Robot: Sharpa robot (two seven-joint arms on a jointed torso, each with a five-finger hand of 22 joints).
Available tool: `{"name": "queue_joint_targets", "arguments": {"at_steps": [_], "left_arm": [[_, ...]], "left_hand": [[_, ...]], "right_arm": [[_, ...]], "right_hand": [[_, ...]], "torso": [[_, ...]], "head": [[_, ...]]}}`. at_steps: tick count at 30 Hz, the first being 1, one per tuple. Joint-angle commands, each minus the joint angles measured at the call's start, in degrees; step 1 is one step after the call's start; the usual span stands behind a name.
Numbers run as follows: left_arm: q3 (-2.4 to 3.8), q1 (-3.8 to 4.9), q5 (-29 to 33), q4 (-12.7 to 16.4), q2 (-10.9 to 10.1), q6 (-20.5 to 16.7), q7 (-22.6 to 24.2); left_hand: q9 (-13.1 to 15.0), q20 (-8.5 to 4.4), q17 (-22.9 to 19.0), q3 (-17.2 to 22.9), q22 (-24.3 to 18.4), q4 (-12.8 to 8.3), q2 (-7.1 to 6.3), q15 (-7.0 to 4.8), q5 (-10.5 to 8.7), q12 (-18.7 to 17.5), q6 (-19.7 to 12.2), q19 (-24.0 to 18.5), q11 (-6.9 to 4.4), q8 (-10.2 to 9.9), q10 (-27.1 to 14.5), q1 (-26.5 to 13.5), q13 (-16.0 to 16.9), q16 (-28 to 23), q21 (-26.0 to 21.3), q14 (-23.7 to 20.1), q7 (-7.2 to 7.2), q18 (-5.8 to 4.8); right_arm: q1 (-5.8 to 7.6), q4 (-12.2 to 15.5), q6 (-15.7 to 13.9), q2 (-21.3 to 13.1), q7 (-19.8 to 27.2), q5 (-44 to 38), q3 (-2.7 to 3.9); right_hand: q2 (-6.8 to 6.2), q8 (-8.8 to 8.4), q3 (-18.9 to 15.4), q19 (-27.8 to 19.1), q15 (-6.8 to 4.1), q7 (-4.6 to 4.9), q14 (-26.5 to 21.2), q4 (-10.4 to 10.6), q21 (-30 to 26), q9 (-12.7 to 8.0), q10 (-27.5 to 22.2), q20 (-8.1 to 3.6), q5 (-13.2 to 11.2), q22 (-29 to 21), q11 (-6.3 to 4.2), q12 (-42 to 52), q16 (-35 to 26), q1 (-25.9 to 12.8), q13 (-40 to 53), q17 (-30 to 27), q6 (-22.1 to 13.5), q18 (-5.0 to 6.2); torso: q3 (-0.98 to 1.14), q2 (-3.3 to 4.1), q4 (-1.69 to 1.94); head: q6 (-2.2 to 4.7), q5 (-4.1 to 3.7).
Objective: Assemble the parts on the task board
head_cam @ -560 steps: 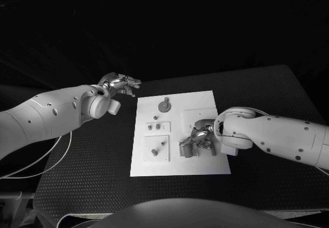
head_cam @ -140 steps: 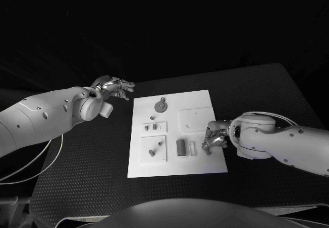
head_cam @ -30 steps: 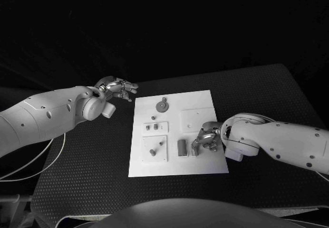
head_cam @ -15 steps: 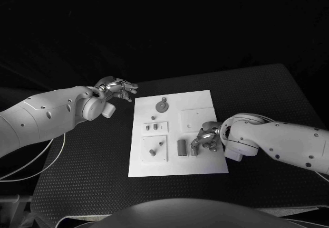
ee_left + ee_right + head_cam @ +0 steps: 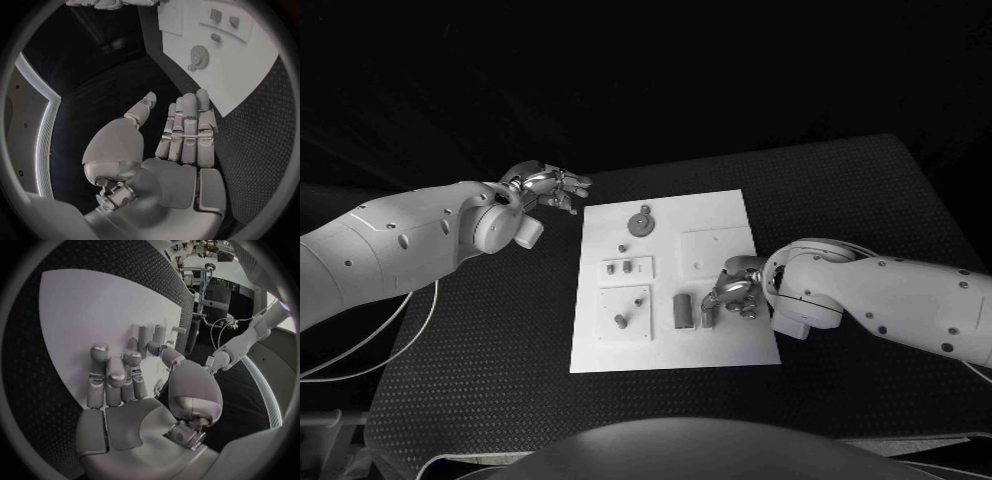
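The white task board (image 5: 678, 345) lies mid-table. On it are a round toothed disc (image 5: 640, 222), a small peg (image 5: 619, 248), two small pieces in a raised plate (image 5: 629, 266), a lever piece (image 5: 626, 319), a dark block (image 5: 682, 310) and a pale slim piece (image 5: 705, 316). My right hand (image 5: 733, 293) hovers over the board's right side, fingers bent, fingertips at the pale piece; the right wrist view shows it between the right thumb and index finger. My left hand (image 5: 548, 186) floats off the board's far left corner, fingers straight and holding nothing, as in the left wrist view of the left hand (image 5: 181, 135).
A blank square plate (image 5: 715, 246) sits on the board just beyond my right hand. Black table (image 5: 877, 200) surrounds the board on all sides. The left wrist view shows the disc (image 5: 199, 51) on the board (image 5: 250, 75).
Over the last second nothing has visibly moved. Since 4.7 s ago my right hand has shifted from the dark block rightward to the pale piece.
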Motion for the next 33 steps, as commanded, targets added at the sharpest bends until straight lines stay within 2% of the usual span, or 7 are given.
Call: {"name": "queue_joint_targets", "arguments": {"at_steps": [1,9,15,27,33], "left_arm": [[0.03,0.07,-0.1,0.1,0.1,0.8,0.2],[0.03,0.07,-0.1,0.0,0.1,0.8,0.2],[0.03,0.07,-0.1,0.0,0.1,0.9,0.2],[0.03,0.07,-0.3,-0.1,0.1,1.0,0.0],[0.03,0.07,-0.3,-0.1,0.1,1.0,0.0]], "left_hand": [[-0.1,-0.13,0.1,0.3,0.1,-0.1,0.01,-0.08,-0.10,-0.1,-0.1,0.4,-0.02,0.4,-0.3,-0.5,0.1,-0.2,-0.4,0.4,0.13,0.73],[-0.1,-0.13,0.1,0.3,0.1,-0.1,0.02,-0.08,-0.10,-0.1,-0.1,0.4,-0.02,0.4,-0.3,-0.5,0.1,-0.2,-0.4,0.5,0.13,0.74],[-0.1,-0.13,0.1,0.3,0.1,-0.1,0.03,-0.08,-0.10,-0.1,-0.1,0.4,-0.02,0.4,-0.3,-0.5,0.1,-0.2,-0.4,0.5,0.13,0.74],[-0.1,-0.12,0.1,0.3,0.1,-0.1,0.03,-0.08,-0.11,-0.1,-0.1,0.4,-0.02,0.4,-0.3,-0.6,0.1,-0.2,-0.4,0.5,0.13,0.74],[-0.1,-0.12,0.1,0.3,0.1,-0.1,0.03,-0.08,-0.11,-0.1,-0.1,0.4,-0.02,0.4,-0.3,-0.6,0.1,-0.2,-0.4,0.5,0.13,0.74]], "right_arm": [[-0.44,0.4,0.2,0.7,2.6,0.3,-0.13],[-0.53,0.4,0.5,0.9,3.0,-0.4,-0.13],[-0.55,0.5,0.5,0.9,3.3,-0.4,-0.13],[-0.60,0.7,-0.3,0.9,4.0,-0.4,-0.12],[-0.62,1.0,-0.1,0.8,4.3,-0.6,-0.11]], "right_hand": [[-1.08,-0.37,0.2,0.2,-0.68,0.50,0.6,1.0,-0.4,-0.7,-0.4,-0.42,0.1,0.6,0.05,0.4,-0.3,0.1,-0.1,0.0,-1.0,1.78],[-3.33,-0.38,0.5,0.1,-0.54,0.66,0.5,1.8,-0.5,-0.9,-0.7,-0.43,0.0,0.6,0.19,0.4,-0.4,1.6,0.0,0.1,-1.5,1.78],[-4.19,-0.30,0.5,0.2,-0.50,0.70,0.5,3.0,-0.6,-1.0,-0.7,-0.38,0.0,0.7,0.23,0.5,-0.5,2.0,0.0,0.1,-1.6,1.78],[-6.72,0.03,0.6,0.2,-0.49,0.71,0.5,8.3,-0.8,-1.2,-0.9,-0.35,0.0,0.8,0.24,0.7,-0.5,1.6,0.0,0.2,-1.8,1.78],[-7.04,0.10,0.5,0.2,-0.50,0.70,0.5,9.1,-0.8,-1.3,-0.9,-0.37,0.0,0.8,0.24,0.8,-0.5,1.5,0.0,0.2,-1.8,1.78]], "torso": [[-0.03,0.00,0.01],[0.01,0.01,-0.01],[0.02,-0.01,0.00],[0.02,0.00,0.02],[0.00,0.00,0.00]], "head": [[0.00,0.02],[0.00,0.04],[0.00,0.10],[0.00,0.17],[0.00,0.22]]}}
